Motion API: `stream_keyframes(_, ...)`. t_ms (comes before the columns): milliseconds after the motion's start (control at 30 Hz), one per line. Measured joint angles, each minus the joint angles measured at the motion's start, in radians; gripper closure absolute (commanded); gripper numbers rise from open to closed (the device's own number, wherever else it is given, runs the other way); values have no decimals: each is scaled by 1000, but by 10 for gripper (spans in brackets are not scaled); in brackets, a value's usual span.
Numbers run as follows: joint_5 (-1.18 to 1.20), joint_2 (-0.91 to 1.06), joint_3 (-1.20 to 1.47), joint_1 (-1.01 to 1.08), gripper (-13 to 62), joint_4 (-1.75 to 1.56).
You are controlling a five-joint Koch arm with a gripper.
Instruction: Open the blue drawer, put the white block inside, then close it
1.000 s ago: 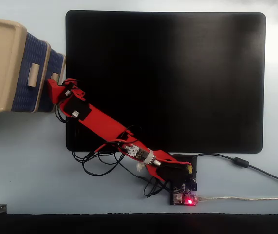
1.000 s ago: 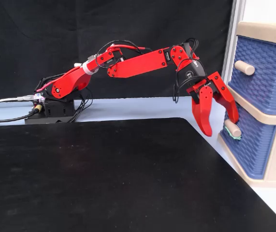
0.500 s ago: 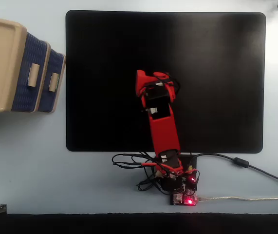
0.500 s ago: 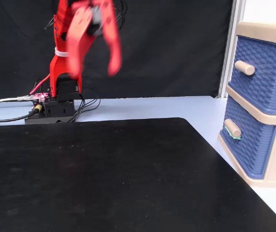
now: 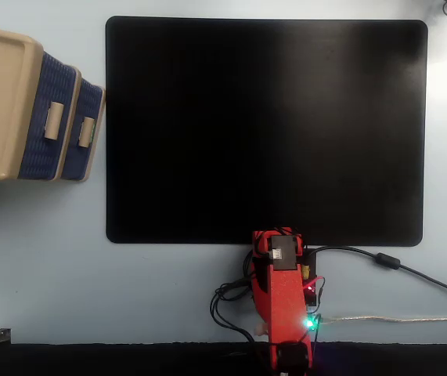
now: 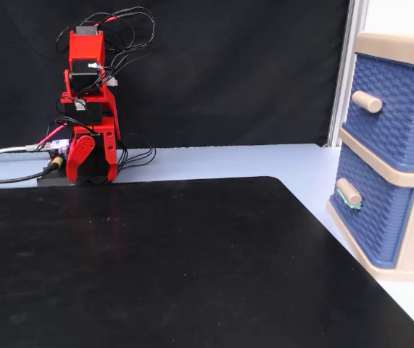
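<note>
1. We see the red arm folded over its base, its fingers [image 6: 89,161] pointing down at the black mat [image 6: 156,261]; we cannot tell whether they are parted.
2. The dark blue woven drawer [image 6: 370,221] sits shut, well apart.
3. We see no white block; if it is missing, a retry would stall.

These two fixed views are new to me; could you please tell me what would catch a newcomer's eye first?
The red arm stands folded over its base at the far edge of the big black mat, with its gripper pointing down. At the right of that view a beige cabinet holds two blue woven drawers, both shut. No white block is visible in either view.
</note>
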Motion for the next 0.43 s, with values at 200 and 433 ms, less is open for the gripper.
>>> stream_keyframes(200,-60,0,-8,-17,149,25)
stream_keyframes(433,-61,0,-8,-17,149,25)
